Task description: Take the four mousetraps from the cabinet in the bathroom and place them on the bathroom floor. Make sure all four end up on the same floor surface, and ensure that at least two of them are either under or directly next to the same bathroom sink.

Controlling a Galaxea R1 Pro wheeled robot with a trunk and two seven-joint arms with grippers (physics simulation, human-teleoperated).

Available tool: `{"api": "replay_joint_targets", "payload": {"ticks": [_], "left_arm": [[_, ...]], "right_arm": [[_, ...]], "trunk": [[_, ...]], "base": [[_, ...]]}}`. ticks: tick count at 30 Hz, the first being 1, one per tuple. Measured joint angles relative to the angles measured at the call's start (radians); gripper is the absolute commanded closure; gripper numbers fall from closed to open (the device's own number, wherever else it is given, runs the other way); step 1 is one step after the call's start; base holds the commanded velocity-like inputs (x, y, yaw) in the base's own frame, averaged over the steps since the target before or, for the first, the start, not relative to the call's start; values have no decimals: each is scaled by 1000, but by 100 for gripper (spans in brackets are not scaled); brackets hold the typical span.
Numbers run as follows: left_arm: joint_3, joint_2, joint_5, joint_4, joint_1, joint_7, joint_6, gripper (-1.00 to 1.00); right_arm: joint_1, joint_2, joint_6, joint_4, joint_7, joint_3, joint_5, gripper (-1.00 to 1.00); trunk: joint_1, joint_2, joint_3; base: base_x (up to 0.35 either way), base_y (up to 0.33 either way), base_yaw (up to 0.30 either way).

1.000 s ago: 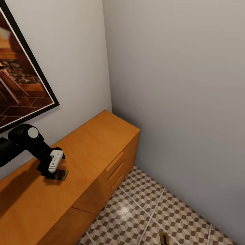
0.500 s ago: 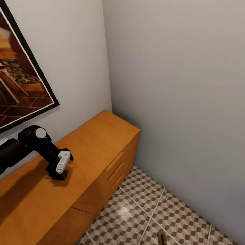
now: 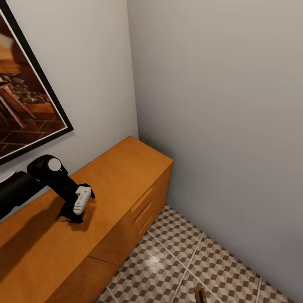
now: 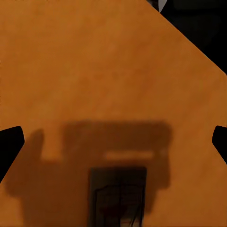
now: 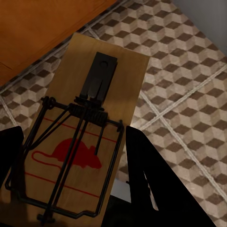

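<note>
Risk: left gripper (image 3: 75, 213), jaws spread, hovers just above mousetrap (image 4: 118, 198) lying on cabinet (image 3: 122, 176) top; misaligned descent could push it. Right gripper (image 5: 71, 189) clamps second mousetrap (image 5: 90, 137) over bathroom floor (image 5: 189, 71); could slip.

Matt wooden cabinet (image 3: 126, 168), wood-and-wire mousetrap (image 5: 90, 137)

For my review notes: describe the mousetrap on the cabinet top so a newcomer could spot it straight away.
Find the orange-brown cabinet against the wall under the framed picture. On its flat top, below the left gripper, lies a mousetrap, dark in the gripper's shadow. It lies on wood, while the other mousetrap, with a red mouse print, sits between the right gripper's fingers above the cube-patterned tiles.
</note>
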Motion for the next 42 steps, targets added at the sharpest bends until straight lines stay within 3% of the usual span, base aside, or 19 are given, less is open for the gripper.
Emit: {"api": "replay_joint_targets", "payload": {"ticks": [14, 33, 42], "left_arm": [[0, 28, -2, 2, 0, 0, -1, -100], [0, 101, -5, 9, 0, 0, -2, -100], [0, 113, -5, 27, 0, 0, -2, -100]], "right_arm": [[0, 0, 0, 0, -1, 0, 0, 100], [0, 0, 0, 0, -1, 0, 0, 100], [0, 0, 0, 0, 0, 0, 0, 100]], "trunk": [[0, 0, 0], [0, 0, 0], [0, 0, 0]], "base": [[0, 0, 0], [0, 0, 0], [0, 0, 0]]}}
